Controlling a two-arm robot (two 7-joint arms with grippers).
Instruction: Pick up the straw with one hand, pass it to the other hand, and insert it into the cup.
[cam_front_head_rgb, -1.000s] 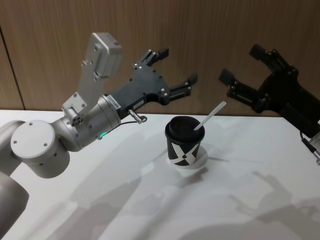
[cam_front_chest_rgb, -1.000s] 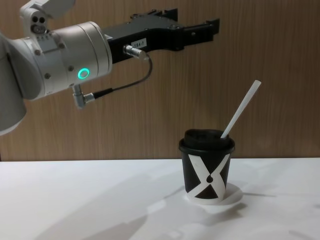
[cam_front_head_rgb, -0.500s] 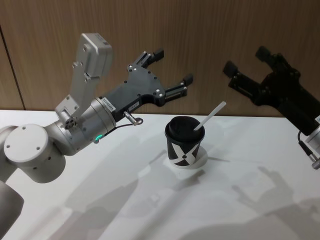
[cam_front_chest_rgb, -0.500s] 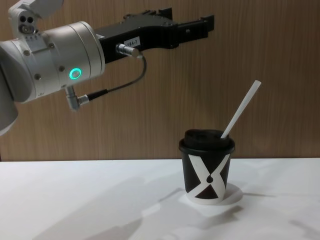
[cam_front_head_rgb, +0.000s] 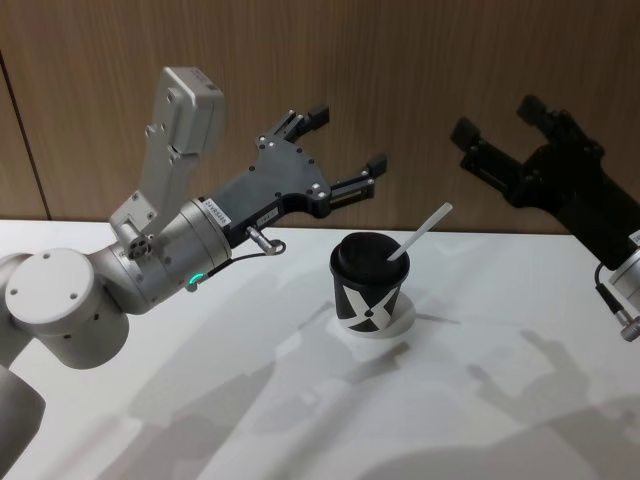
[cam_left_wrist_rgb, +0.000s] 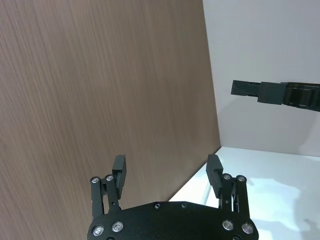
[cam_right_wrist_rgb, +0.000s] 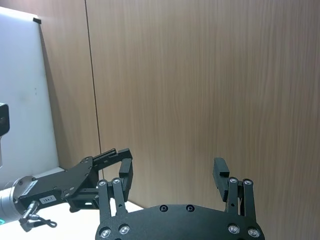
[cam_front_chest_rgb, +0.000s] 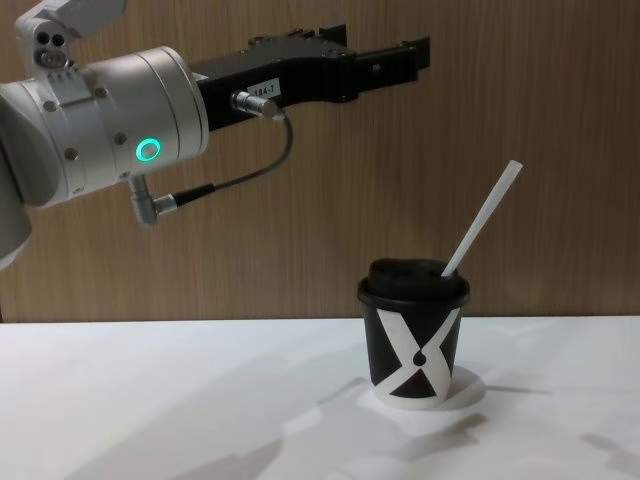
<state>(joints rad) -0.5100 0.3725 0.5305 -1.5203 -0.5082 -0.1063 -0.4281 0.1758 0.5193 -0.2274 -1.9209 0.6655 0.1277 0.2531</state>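
Your straw (cam_front_head_rgb: 423, 229) stands in the cup (cam_front_head_rgb: 368, 289), its lower end through the domed black lid and its free end leaning up and away toward the robot's right. The lean looks like the natural rest of a long thin tube held only at the lid opening, so nothing needs to steady it. The cup sits on a small white disc (cam_front_head_rgb: 404, 318) near the middle of the white tabletop (cam_front_head_rgb: 300, 400), its white X facing you. What the cup holds besides the straw cannot be seen; the lid is on.

Your left gripper (cam_front_head_rgb: 335, 140), the long black one on the silver wrist with the green ring light, hangs in the air above and to the left of the cup, well apart from it. Its fingers (cam_left_wrist_rgb: 119, 169) are spread wide and hold nothing, which fits a hand that has let go of the straw. Your right gripper (cam_front_head_rgb: 500, 115) is raised at the right side, also well apart from the cup, with its fingers (cam_right_wrist_rgb: 220, 172) likewise spread and empty.

Judged from this, the insertion is done: the straw is seated, both hands are clear, and neither is placed to grasp anything. The main risk left is a careless sweep of either arm clipping the straw's upper end and tipping the light cup.
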